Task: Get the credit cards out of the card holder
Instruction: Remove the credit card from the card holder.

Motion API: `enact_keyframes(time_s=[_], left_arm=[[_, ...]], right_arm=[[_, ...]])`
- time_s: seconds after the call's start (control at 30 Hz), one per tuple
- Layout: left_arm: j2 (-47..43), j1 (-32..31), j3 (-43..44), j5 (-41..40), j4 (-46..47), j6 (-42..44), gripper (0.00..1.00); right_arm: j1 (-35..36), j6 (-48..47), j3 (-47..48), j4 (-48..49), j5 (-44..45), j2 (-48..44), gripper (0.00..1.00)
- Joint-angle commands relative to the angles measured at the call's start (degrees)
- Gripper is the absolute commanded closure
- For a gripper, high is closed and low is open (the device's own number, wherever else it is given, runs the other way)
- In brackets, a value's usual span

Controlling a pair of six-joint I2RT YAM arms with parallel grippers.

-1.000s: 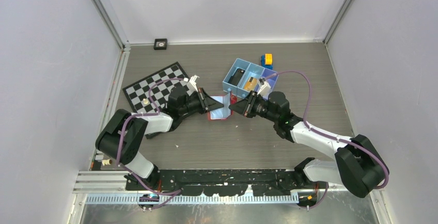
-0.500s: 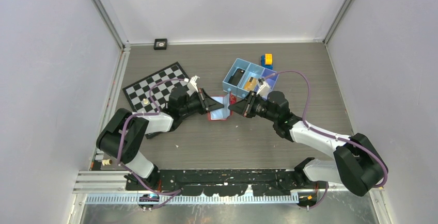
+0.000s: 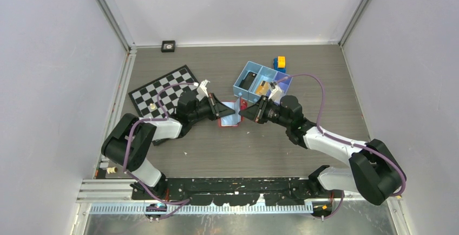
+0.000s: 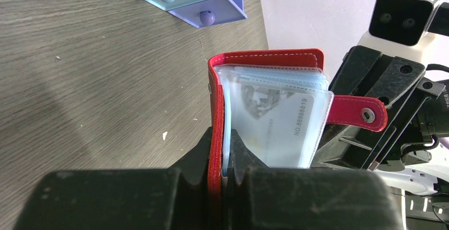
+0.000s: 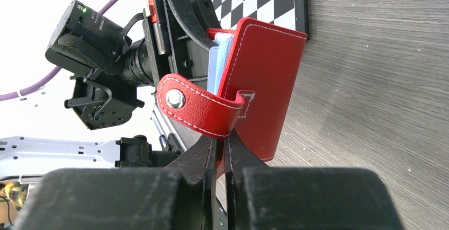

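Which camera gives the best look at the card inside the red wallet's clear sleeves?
The left wrist view: the pale card and its printed number show through the sleeves. The right wrist view shows only the card holder from its red back, with the snap tab. The top view shows only small pale blue sleeves with red edges.

Checkerboard (image 3: 165,90) and blue tray (image 3: 242,74) lie on table (image 3: 243,148)

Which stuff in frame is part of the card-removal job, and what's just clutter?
Job: red card holder, card in its clear sleeve, left end effector, right end effector.
Clutter: chessboard, blue tray, yellow block, black square object.
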Motion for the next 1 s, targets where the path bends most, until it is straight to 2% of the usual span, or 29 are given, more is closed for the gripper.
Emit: enact_keyframes(time_s=[0.0, 0.2, 0.3, 0.47, 0.7, 0.97], left_arm=[[-0.2, -0.8, 2.6, 2.3, 4.1, -0.8, 1.0], [-1.3, -0.8, 2.5, 1.5, 2.4, 0.0, 1.0], [-2.3, -0.8, 2.5, 0.4, 0.3, 1.2, 1.0], [-4.0, -0.8, 2.8, -1.8, -4.7, 3.3, 1.0], [-5.2, -0.8, 3.3, -3.2, -8.4, 5.3, 1.0], [-6.3, -0.8, 3.7, -4.6, -11.4, 6.6, 1.0]], right_arm=[[0.1, 0.9, 2.0, 2.7, -1.4, 0.4, 1.0], [0.1, -1.0, 2.7, -3.3, 2.6, -0.6, 0.99], [0.1, -1.9, 2.7, -4.7, 4.0, -1.4, 0.82], [0.1, -2.3, 3.0, -5.6, 4.3, -1.3, 0.72], [0.1, -2.3, 3.7, -6.3, 4.0, -0.3, 0.66], [0.1, -2.1, 3.8, -6.1, 3.5, 0.1, 0.65]])
